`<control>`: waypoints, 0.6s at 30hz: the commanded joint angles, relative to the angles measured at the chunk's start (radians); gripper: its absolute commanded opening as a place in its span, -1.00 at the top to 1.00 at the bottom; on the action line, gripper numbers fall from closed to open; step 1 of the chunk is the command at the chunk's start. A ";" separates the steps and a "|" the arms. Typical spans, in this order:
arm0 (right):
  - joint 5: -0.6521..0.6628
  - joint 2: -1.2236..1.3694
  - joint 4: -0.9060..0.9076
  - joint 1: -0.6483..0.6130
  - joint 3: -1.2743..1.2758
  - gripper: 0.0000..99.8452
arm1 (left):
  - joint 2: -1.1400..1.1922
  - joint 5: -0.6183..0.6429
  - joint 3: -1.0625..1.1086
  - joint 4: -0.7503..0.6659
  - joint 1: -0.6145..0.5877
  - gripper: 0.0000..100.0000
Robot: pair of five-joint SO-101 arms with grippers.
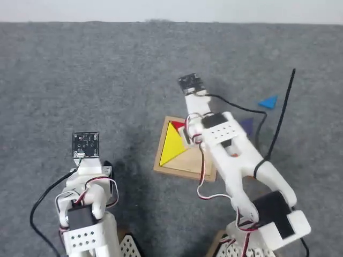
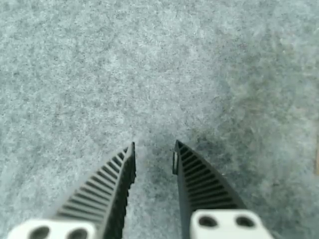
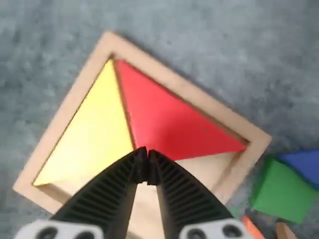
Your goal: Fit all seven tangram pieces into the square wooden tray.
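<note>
At 7 o'clock in the high view, the left gripper (image 2: 154, 149) hangs over the grey mat (image 2: 149, 59), its fingers narrowly parted and holding nothing. Mid-table, the right gripper (image 3: 146, 155) has its tips pressed together above the wooden tray (image 3: 67, 112), where the yellow triangle (image 3: 94, 134) meets the red triangle (image 3: 164, 119). A blue triangle (image 1: 268, 101) lies at 2 o'clock from the tray.

White arms (image 1: 236, 155), black ribbed hands (image 2: 154, 147), black motors (image 1: 80, 217), red and black cables (image 1: 202, 174)

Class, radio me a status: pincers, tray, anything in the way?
Left pincer open over grey mat. Right pincer shut, over tray centre. Yellow triangle, red triangle seated; green piece, blue piece outside. Nothing else over tray.
</note>
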 commanded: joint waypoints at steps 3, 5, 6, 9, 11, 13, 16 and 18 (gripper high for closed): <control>0.017 0.031 -0.054 0.018 0.005 0.99 | 0.002 -0.011 -0.008 0.006 -0.003 0.76; 0.017 0.090 -0.054 0.030 -0.020 0.99 | 0.002 -0.011 -0.008 0.006 -0.003 0.76; 0.017 0.120 -0.050 0.039 -0.040 0.99 | 0.002 -0.011 -0.008 0.006 -0.003 0.76; 0.017 0.196 -0.038 0.073 -0.097 0.99 | 0.002 -0.011 -0.008 0.006 -0.003 0.76; 0.017 0.229 -0.002 0.090 -0.144 0.99 | 0.002 -0.011 -0.008 0.006 -0.003 0.76; 0.017 0.252 0.016 0.102 -0.178 0.99 | 0.002 -0.011 -0.008 0.006 -0.003 0.76; 0.018 0.260 0.013 0.111 -0.190 0.99 | 0.002 -0.011 -0.008 0.006 -0.003 0.76; 0.025 0.260 0.013 0.104 -0.190 0.99 | 0.002 -0.011 -0.008 0.006 -0.003 0.76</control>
